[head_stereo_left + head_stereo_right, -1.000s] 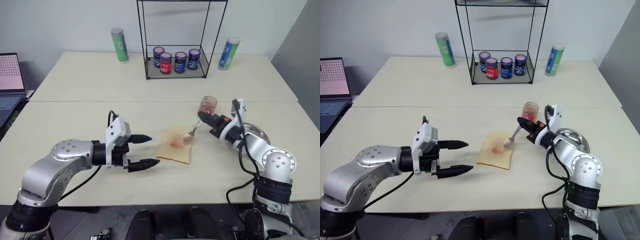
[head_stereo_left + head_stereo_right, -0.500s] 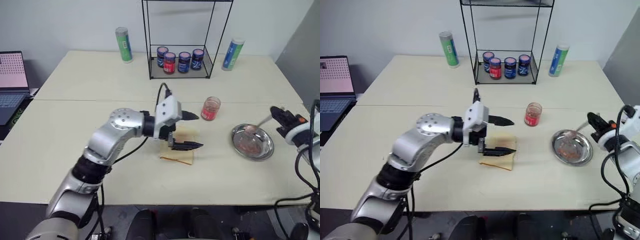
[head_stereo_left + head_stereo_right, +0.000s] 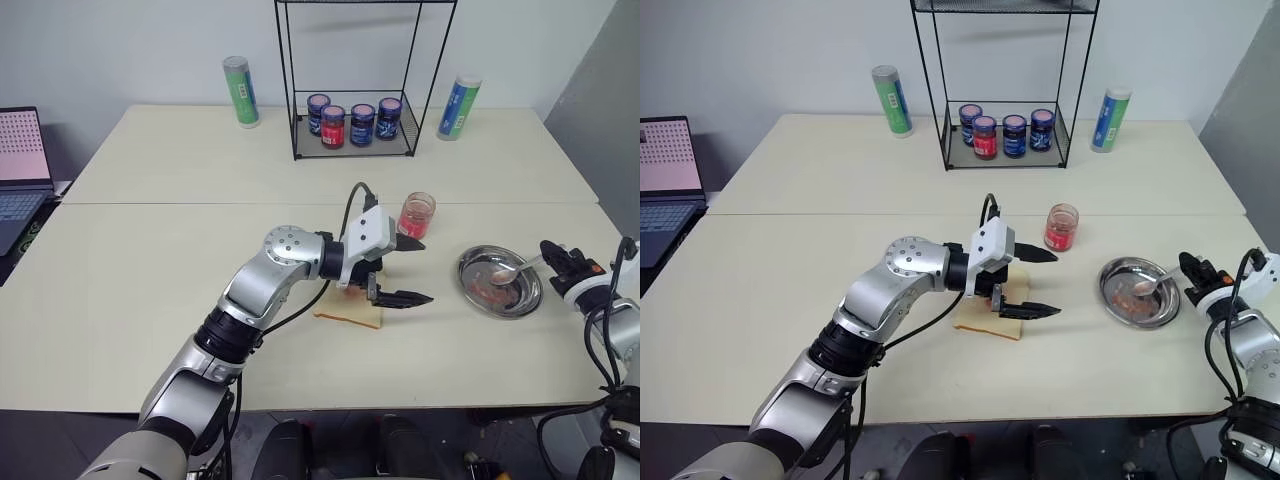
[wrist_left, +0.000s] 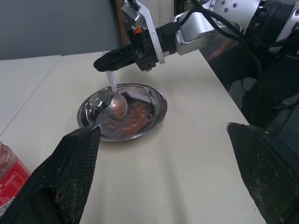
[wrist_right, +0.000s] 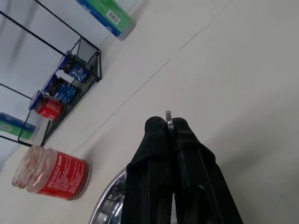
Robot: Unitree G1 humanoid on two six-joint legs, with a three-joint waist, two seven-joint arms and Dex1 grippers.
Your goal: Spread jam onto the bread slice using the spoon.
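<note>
The bread slice (image 3: 349,311) lies flat in the middle of the near table, partly hidden by my left gripper (image 3: 412,270). That gripper hovers over the slice's right side, open and empty, pointing right; its fingers (image 4: 70,177) frame the left wrist view. The open jam jar (image 3: 416,213) stands just behind it. At the right, my right gripper (image 3: 556,260) is shut on the spoon's handle (image 5: 168,115). The spoon (image 3: 506,274) slants down, its bowl (image 4: 118,108) resting in the round metal dish (image 3: 470,270), which holds red smears.
A black wire rack (image 3: 355,135) with several lidded red and blue jars stands at the back. A green tube (image 3: 240,90) and a blue-green tube (image 3: 458,105) flank it. A laptop (image 3: 20,165) sits at the far left. The dish lies near the table's right edge.
My right gripper carried the spoon from the bread slice rightward into the metal dish. My left gripper swung right from beside the slice to over it, staying open.
</note>
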